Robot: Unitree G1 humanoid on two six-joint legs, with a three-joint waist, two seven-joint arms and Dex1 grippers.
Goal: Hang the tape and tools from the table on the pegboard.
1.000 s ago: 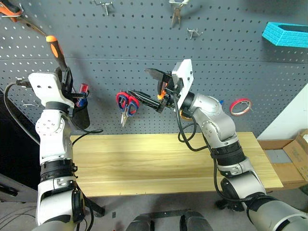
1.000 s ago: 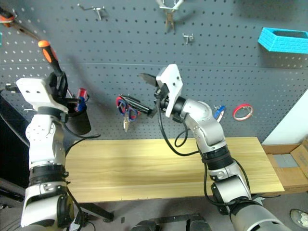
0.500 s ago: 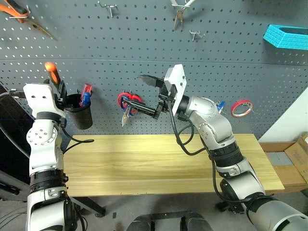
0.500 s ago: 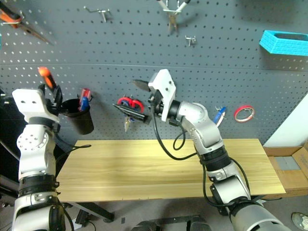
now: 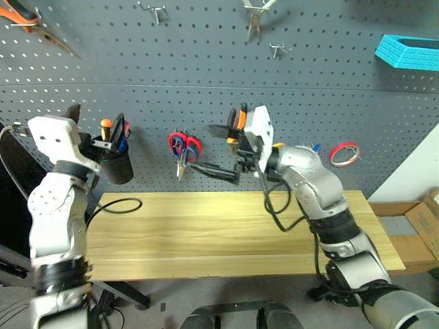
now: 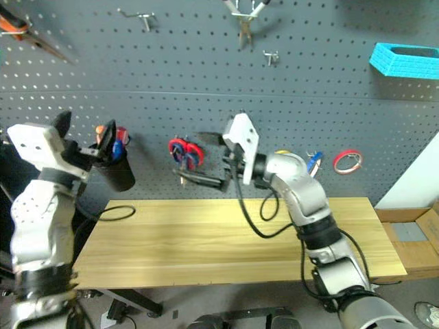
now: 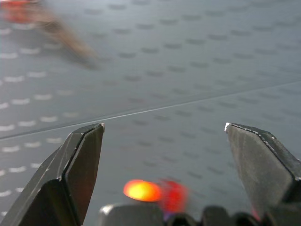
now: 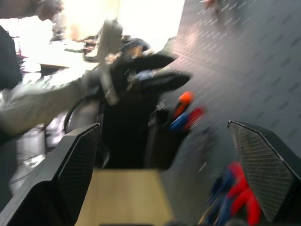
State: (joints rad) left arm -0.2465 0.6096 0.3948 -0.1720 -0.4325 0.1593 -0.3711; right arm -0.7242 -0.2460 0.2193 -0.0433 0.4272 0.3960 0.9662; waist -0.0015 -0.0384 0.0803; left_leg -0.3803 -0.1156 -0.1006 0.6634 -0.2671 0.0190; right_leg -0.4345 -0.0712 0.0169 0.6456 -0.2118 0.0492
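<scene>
My left gripper [image 7: 164, 126] is spread wide with nothing between its fingers; it sits at about 9 o'clock of the black cup [image 5: 118, 168] on the pegboard [image 5: 206, 62]; the screwdriver [image 5: 105, 127] stands in that cup, orange handle up, so I judge the step in hand is getting that gripper clear of it. To do it well I'd back straight off the board, fingers left wide, so neither one hooks the cup rim or tips the handle; one finger looks very near the rim, though I cannot tell whether it touches. My right gripper [image 8: 163, 124] is also released and empty, pointing across at the red scissors [image 5: 184, 145] from their 3 o'clock; I'd hold it off them. The tape [image 6: 313, 163] shows on the board at 3 o'clock of my right arm, fully in view; I see no tool on the table [image 5: 219, 226].
</scene>
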